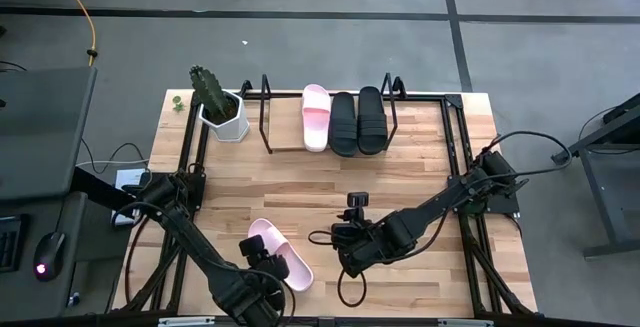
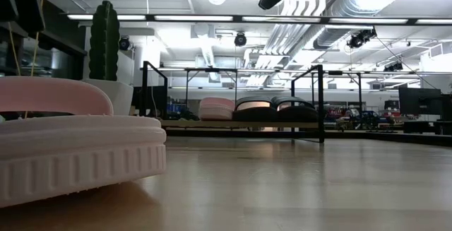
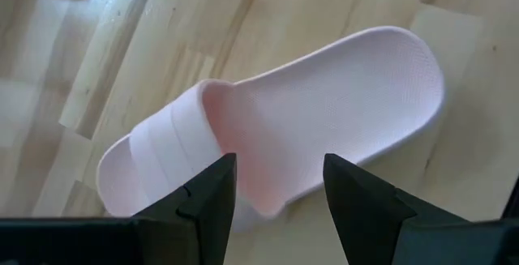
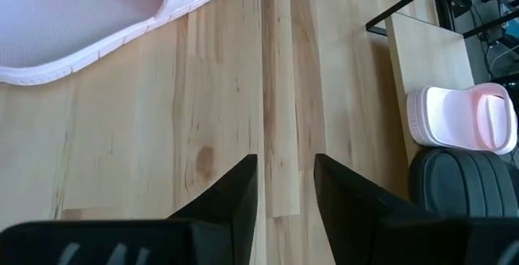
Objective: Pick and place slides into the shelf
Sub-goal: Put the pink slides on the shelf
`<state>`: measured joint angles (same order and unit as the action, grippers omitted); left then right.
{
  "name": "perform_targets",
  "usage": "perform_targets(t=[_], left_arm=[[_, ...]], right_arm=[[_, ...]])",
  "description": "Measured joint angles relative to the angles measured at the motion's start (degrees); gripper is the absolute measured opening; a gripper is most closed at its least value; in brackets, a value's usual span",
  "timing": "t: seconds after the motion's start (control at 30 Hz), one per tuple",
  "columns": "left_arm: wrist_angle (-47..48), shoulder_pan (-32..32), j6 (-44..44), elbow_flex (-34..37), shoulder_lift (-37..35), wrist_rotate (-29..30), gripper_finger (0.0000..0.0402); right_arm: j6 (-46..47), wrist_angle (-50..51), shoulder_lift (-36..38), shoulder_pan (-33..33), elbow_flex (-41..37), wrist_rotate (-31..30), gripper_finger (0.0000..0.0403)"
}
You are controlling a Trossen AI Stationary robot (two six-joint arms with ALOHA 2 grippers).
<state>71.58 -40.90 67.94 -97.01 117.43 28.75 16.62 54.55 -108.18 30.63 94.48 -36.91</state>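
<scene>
table (image 1: 400, 182) | L gripper (image 3: 276, 188) open over pink slide (image 3: 324, 111) (untouched) | R gripper (image 4: 285, 184) open

Four slides show in all. Two are pale pink: one pink slide (image 1: 315, 117) stands in the shelf (image 1: 266, 117), and one pink slide (image 1: 281, 254) lies out on the table (image 1: 400, 182). Two are black: one black slide (image 1: 343, 123) and a second black slide (image 1: 371, 119), side by side in the shelf. So three slides sit in the shelf and one lies outside it. There is one shelf, one white plant pot (image 1: 226, 117) holding one cactus (image 1: 208, 87), one table, and two robot arms, each with one claw: the left claw (image 1: 262, 255) and the right claw (image 1: 346, 237).
</scene>
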Motion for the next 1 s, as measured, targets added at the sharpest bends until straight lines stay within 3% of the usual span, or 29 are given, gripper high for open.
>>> perform_targets(t=[0.5, 1.0], left_arm=[[3.09, 0.08, 0.48, 0.0, -0.02, 1.97, 0.0175], [-1.08, 0.23, 0.88, 4.23, -0.09, 1.88, 0.0175]], right_arm=[[-0.11, -0.8, 0.0, -0.02, 0.0, 0.1, 0.0114], [-0.11, -0.84, 0.0, -0.02, 0.0, 0.11, 0.0114]])
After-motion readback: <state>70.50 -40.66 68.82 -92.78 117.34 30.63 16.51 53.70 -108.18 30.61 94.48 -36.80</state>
